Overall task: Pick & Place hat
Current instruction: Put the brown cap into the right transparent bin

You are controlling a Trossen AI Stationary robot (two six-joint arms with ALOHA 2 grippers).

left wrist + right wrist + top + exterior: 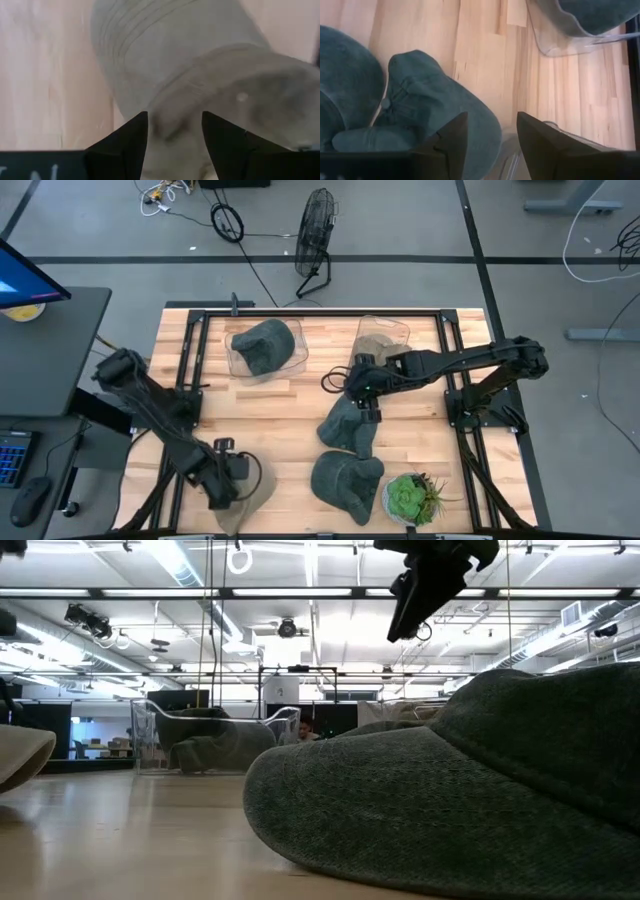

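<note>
Bare wood mid-table [270, 415] passable; dark caps [345, 430] and plant [410, 498] crowd right-front.

The left arm's two dark, wedge-shaped fingers [127, 145] are rising from the lower edge of the left wrist view, standing apart with a clear gap between their tips. The left gripper [174, 120] is hovering directly over a pale beige fabric cap [200, 75], which is filling most of the frame. The cap's stitched brim, ribbed with parallel seam lines, is spreading toward one side, while its rounded crown is bulging toward the other, showing a small cloth button at its top. The cap is lying on a light wooden tabletop [45, 75], whose grain is showing beside the brim. Whether the fingertips are touching the fabric cannot be told.
</note>
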